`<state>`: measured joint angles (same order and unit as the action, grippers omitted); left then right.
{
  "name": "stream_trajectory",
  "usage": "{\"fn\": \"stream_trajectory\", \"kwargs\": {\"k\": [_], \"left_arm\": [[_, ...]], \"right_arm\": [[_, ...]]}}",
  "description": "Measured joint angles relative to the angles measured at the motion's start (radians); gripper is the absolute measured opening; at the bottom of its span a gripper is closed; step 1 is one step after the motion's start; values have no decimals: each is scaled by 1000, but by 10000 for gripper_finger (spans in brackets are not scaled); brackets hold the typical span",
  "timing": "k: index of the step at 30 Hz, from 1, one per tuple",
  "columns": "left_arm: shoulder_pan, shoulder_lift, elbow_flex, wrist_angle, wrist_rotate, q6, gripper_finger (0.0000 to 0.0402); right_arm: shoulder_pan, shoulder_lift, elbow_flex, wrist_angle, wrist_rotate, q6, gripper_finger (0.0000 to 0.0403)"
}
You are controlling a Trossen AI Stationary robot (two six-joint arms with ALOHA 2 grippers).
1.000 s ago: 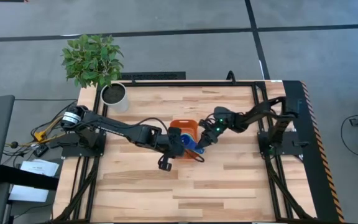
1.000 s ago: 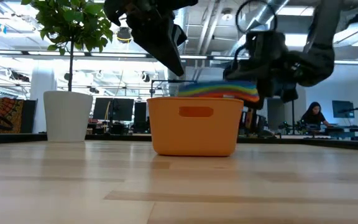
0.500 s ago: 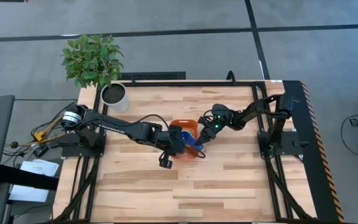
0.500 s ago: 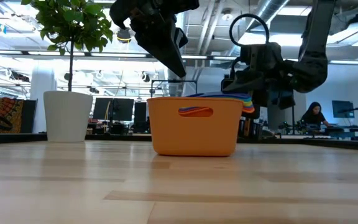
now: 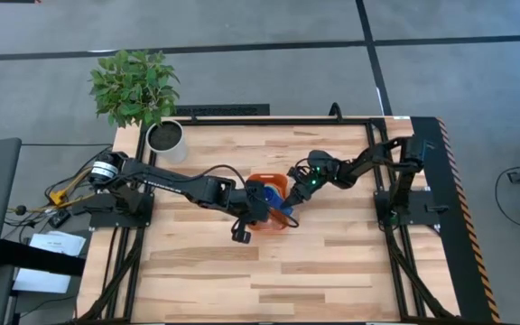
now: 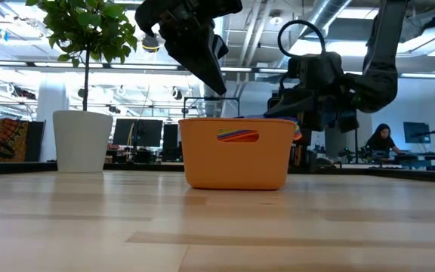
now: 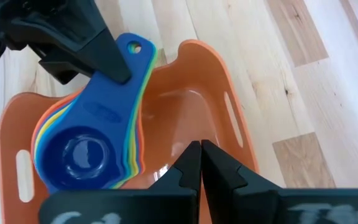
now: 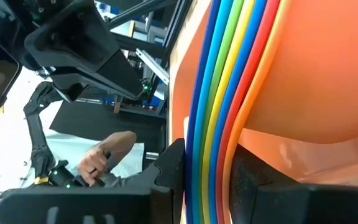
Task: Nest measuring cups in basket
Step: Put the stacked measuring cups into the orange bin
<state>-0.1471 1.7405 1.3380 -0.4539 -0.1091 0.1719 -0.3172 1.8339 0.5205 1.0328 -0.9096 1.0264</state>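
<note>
The orange basket (image 5: 274,184) stands at the table's middle and also shows in the low view (image 6: 236,162). A nested stack of measuring cups (image 7: 82,155), dark blue on top, lies tilted inside it. The stacked handles stick out over the basket's rim. My right gripper (image 5: 290,205) is shut on these handles at the basket's right side. My left gripper (image 7: 200,165) is shut and empty. It hovers above the basket's left part, clear of the rim in the low view (image 6: 216,83). My right gripper pinches the stacked handles (image 8: 210,137) between its two fingers, all layers together, near their free end by the hanging hole (image 7: 134,46). The fingers come slanting down from the table's right. The bowls lie in the basket and the handles slope up over its rim.
A white plant pot (image 5: 164,137) with a green plant stands at the far left corner and shows in the low view (image 6: 81,140). Bare wood lies all around the basket. A person (image 6: 382,140) sits in the room beyond the table.
My right gripper has gone down and a little toward the table's far side with the cup stack. The stack was above the basket's rim and now sits down inside the basket, with only its handles over the rim. The gripper stays shut on the handles.
</note>
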Motion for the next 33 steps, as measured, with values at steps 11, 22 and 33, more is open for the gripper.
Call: {"fn": "stream_trajectory", "kwargs": {"k": [11,22,33], "left_arm": [[0,0,0,0,0,-4,0],[0,0,0,0,1,-4,0],[-1,0,0,0,1,-11,0]], "right_arm": [[0,0,0,0,87,2,103],[31,0,0,0,127,21,106],[56,-2,0,-12,184,32,161]]}}
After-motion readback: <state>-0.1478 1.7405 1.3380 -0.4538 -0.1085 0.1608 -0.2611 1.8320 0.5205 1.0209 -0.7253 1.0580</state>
